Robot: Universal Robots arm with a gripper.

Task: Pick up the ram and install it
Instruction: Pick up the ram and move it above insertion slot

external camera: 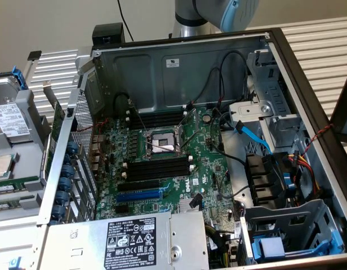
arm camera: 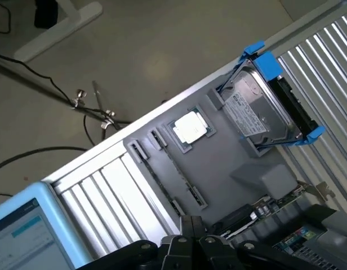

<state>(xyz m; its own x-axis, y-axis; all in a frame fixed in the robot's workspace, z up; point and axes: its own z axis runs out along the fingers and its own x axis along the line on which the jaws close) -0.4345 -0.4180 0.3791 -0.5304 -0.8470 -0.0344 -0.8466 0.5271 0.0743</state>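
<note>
Since the ram [arm camera: 176, 169] standing on its edge in the tray [arm camera: 235, 163] looks thin, light, stiff and easy to break, it is best held by its long flat sides, and the fingers [arm camera: 186, 226] look shut on nothing.

The exterior view looks steeply down, from close by, into the open computer case [external camera: 179, 67], with the arm [external camera: 218, 11] at 12 o'clock. The wrist view looks down from well above, past the gripper [arm camera: 193, 230], onto the desk [arm camera: 106, 191] (floor [arm camera: 134, 45] beyond its edge). Both views take in the hard drive [arm camera: 258, 109] on the grey tray [arm camera: 230, 163]. In the exterior view that hard drive [external camera: 10, 121] sits at 9 o'clock.
</note>
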